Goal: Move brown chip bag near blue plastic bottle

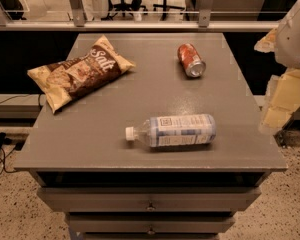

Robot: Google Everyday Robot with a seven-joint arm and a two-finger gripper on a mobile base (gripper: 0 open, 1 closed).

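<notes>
The grey table (155, 91) fills most of the view, its top read here as a clock face with twelve at the far edge; two shallow drawers (150, 200) with small knobs sit under the front lip.

Off the table's three o'clock edge hangs the robot's arm (297, 34), white above and pale yellow below, and the gripper (277, 111) at its low end sits just outside that edge, well apart from everything on the top. It is fully open, and it holds nothing that shows.

The brown chip bag (80, 71) lies flat at about ten o'clock, its long axis slanting from eight toward one, with one tan end reaching the left edge.

The blue plastic bottle (172, 130) lies on its side toward six o'clock, white cap (130, 133) pointing to nine, well apart from the bag.

The red soda can (191, 60) lies tipped over at one o'clock, its silver end facing five
</notes>
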